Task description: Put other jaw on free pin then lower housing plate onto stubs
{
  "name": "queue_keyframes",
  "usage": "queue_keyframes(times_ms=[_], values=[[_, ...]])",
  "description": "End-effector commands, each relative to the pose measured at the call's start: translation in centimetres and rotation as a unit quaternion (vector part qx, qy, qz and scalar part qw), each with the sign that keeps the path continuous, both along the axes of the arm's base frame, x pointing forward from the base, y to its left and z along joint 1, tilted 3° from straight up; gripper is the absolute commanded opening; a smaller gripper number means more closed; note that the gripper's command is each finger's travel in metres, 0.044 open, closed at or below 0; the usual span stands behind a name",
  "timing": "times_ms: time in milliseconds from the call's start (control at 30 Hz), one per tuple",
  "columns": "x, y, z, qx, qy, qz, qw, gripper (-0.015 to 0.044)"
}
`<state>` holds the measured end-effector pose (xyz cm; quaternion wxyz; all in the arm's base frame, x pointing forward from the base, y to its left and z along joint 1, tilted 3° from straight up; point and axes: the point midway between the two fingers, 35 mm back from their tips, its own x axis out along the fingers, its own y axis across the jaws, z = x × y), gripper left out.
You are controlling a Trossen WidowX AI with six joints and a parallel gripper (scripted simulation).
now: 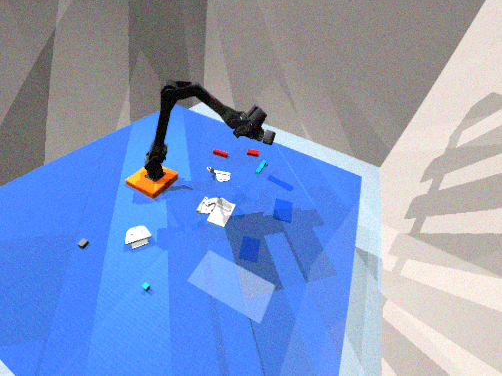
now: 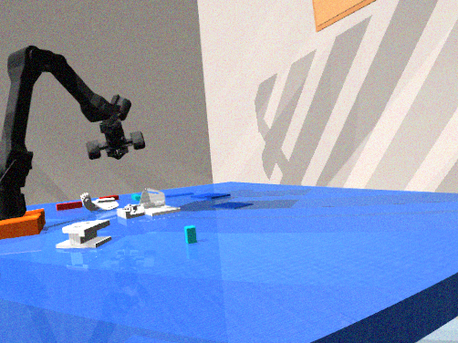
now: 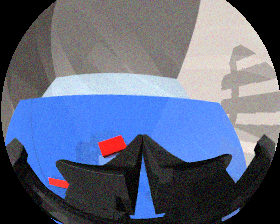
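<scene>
My gripper [image 1: 263, 135] [image 2: 118, 154] [image 3: 142, 137] is shut and empty, high above the far part of the table. The white base [image 1: 221, 213] [image 2: 163, 210] lies mid-table, with a small white mechanism [image 1: 205, 205] [image 2: 130, 211] at its arm-side end; whether a jaw sits on a pin there is too small to tell. A loose white piece with a curled end, seemingly the other jaw [image 1: 222, 175] [image 2: 104, 203], lies apart from it, further back. A white plate [image 1: 137, 234] [image 2: 88, 225], seemingly the housing plate, rests raised on a white stand [image 1: 140, 244] [image 2: 82, 237], nearer the front.
Red blocks [image 1: 220, 153] [image 1: 253, 152] [image 2: 69, 205] [image 3: 112, 146] and a teal bar [image 1: 261, 167] lie at the back. Blue pieces [image 1: 280, 183] [image 1: 283, 210] [image 1: 249, 249] lie right of the base. A teal block [image 1: 146, 286] [image 2: 190, 234] and a dark block [image 1: 83, 243] are nearer the front. The arm stands on an orange base [image 1: 152, 188] [image 2: 23, 224].
</scene>
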<state>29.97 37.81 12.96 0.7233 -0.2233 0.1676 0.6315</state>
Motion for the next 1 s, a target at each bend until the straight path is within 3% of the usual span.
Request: queue_keyframes(times_ms=[0, 467, 967], values=[[-0.3, -1.9, -1.1, -0.036, 0.048, -0.044, 0.997, 0.0], [-2.2, -8.6, -3.7, -0.15, 0.183, -0.189, 0.953, 0.0], [-6.2, -16.9, -5.2, -0.271, 0.291, -0.346, 0.85, 0.0]])
